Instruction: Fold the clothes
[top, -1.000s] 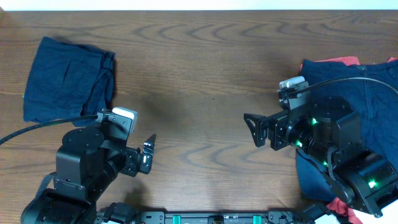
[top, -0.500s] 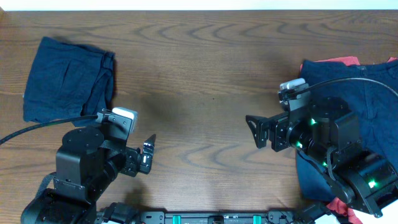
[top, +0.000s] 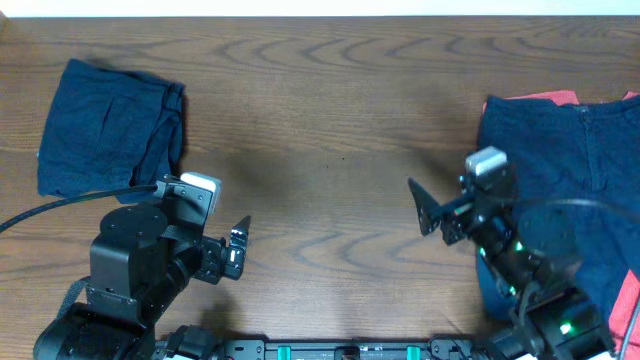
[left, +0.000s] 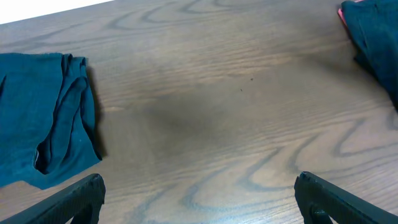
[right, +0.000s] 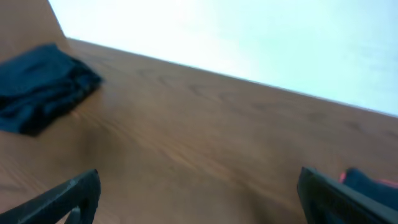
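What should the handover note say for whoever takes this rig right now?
Left gripper: open, empty, over bare table.
Right gripper: open, empty, beside the pile.
Done: folded navy garment at the table's far left.
Left: unfolded navy garment at the right edge, lying on a red garment; neither is folded.
Likely next: drag the navy one to the centre.
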